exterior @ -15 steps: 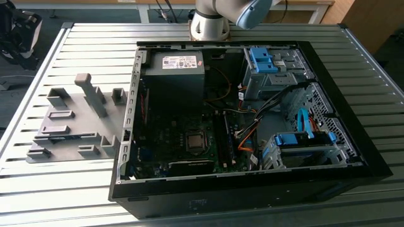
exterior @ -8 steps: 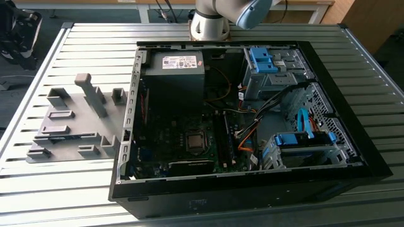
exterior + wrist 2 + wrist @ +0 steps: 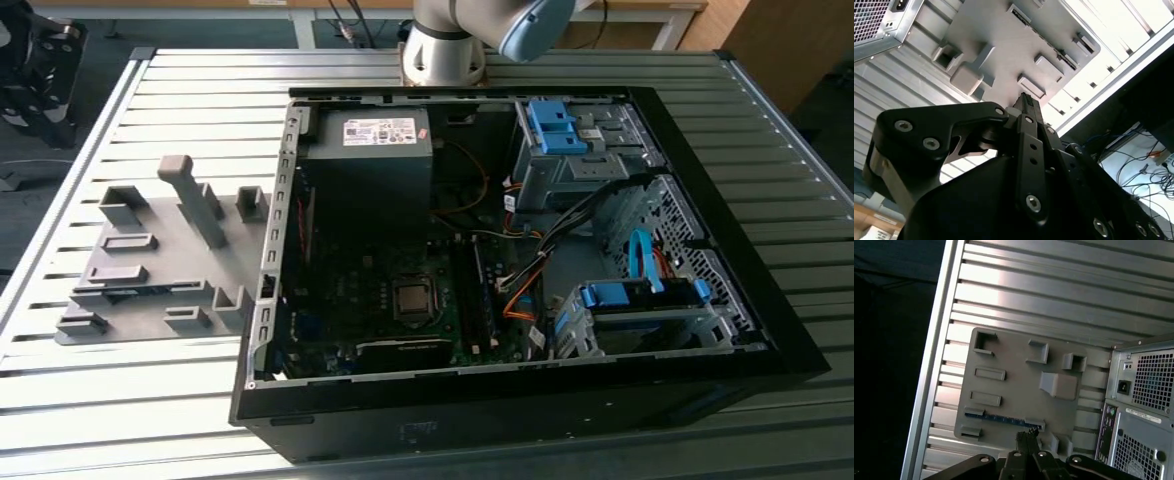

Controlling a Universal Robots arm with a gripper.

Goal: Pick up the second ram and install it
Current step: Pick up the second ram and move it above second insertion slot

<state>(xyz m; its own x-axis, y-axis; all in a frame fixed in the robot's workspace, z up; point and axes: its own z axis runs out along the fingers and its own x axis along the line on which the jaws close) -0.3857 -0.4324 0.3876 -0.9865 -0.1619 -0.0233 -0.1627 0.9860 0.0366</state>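
- One second ram (image 3: 1004, 419) lies in the grey fixture (image 3: 160, 225), nine o'clock of the case (image 3: 467, 420) in the exterior view.
- Your gripper (image 3: 1026, 436), clenched on nothing, hangs high above the table.

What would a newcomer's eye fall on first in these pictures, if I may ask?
In the exterior view, the open computer case dominates the slatted table, with its dark board and blue drive brackets exposed. At the exterior view's left lies a grey fixture plate studded with blocks. In the first wrist view, the second ram lies in that plate, with the gripper poised high above the table.
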